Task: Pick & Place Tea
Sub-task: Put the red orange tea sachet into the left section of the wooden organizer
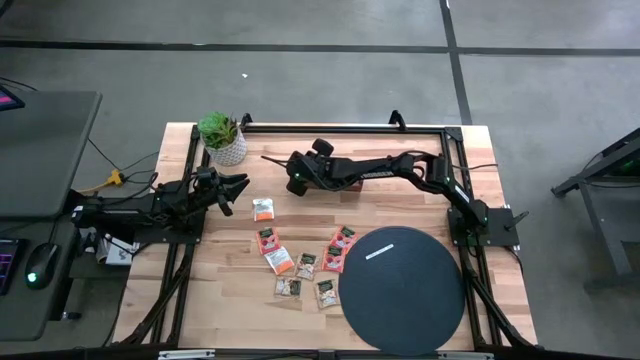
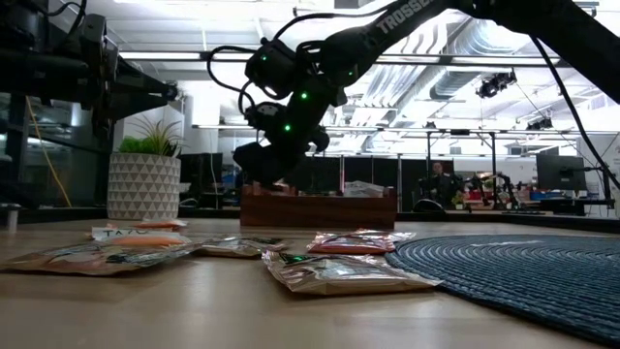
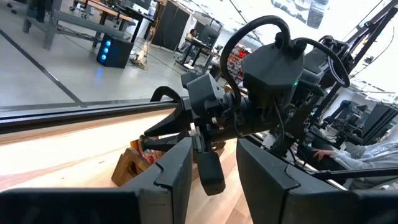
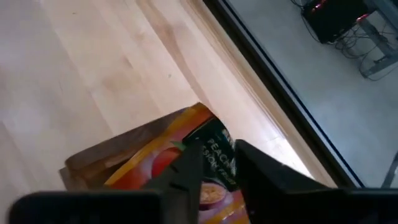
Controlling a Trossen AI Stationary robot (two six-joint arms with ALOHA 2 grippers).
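I see the right end effector (image 1: 302,162) reaching over the far side of the table (image 1: 230,300), its fingers opening to let go of an orange peach tea sachet (image 4: 186,155). The other tea sachets (image 1: 300,265) lie scattered on the table well toward the near side of that end effector, beside the black disc (image 1: 400,290). My left end effector (image 1: 238,190) hovers nearby, fingers spread.

Tea sachets (image 1: 300,264) lie left of the disc mat (image 1: 402,288); potted plant (image 1: 222,137) behind them
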